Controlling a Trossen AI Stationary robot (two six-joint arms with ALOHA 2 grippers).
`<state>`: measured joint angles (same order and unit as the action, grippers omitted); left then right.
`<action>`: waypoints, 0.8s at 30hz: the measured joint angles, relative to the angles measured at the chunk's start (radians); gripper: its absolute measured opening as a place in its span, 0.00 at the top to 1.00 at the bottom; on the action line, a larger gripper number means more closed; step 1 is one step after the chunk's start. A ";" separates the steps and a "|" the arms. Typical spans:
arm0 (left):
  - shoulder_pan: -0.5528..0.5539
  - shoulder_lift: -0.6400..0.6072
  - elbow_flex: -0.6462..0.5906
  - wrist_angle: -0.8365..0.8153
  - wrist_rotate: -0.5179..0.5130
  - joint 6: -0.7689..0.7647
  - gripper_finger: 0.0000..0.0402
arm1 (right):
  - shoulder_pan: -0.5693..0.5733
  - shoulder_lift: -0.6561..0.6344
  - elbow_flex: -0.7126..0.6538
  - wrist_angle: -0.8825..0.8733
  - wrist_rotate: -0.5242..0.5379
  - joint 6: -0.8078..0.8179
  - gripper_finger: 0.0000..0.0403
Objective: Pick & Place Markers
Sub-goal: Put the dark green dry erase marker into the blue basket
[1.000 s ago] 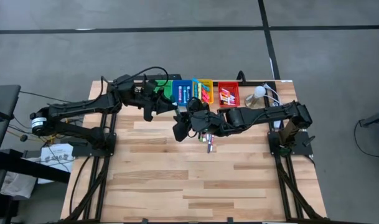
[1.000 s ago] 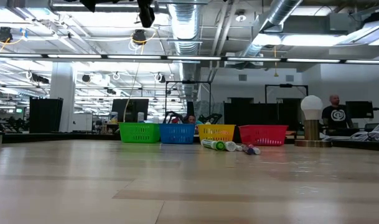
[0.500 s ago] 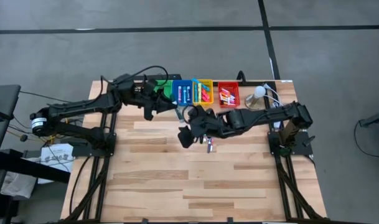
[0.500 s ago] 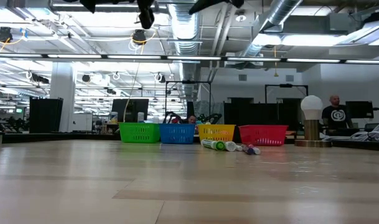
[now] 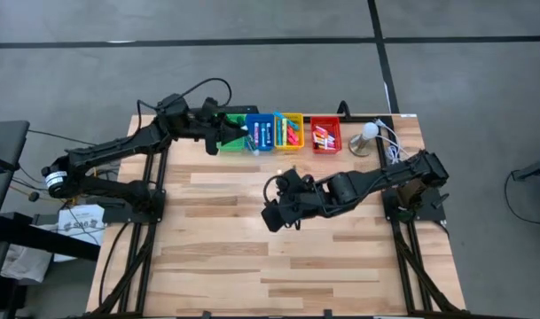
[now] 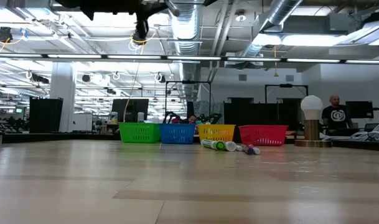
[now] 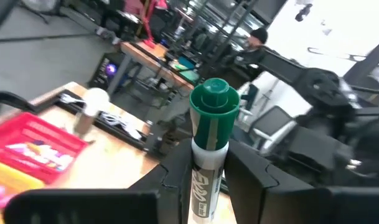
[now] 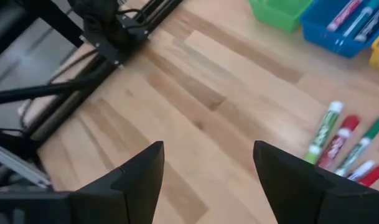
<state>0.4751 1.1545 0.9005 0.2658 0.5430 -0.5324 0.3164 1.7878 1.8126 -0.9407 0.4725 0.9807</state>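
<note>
Left gripper (image 7: 208, 180) clamps green-capped marker (image 7: 209, 140) upright between fingers, above green bin (image 5: 234, 135); right gripper (image 8: 208, 177) spread wide, empty, over bare table (image 5: 252, 257); loose markers (image 8: 345, 146) lie nearby (green, red); bins hold others.

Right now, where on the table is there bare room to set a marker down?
The near half of the table, this side of the right gripper, is bare wood, and so is the stretch under the left arm. The far edge is crowded: green bin, blue bin, yellow bin, red bin, lamp.
</note>
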 joint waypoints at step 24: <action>0.278 0.416 0.002 -0.058 -0.125 0.298 0.80 | 0.017 0.000 0.000 -0.323 0.248 0.244 0.42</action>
<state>0.7532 1.5705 0.9022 0.2080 0.4180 -0.2344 0.3332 1.7878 1.8122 -1.2635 0.7201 1.2247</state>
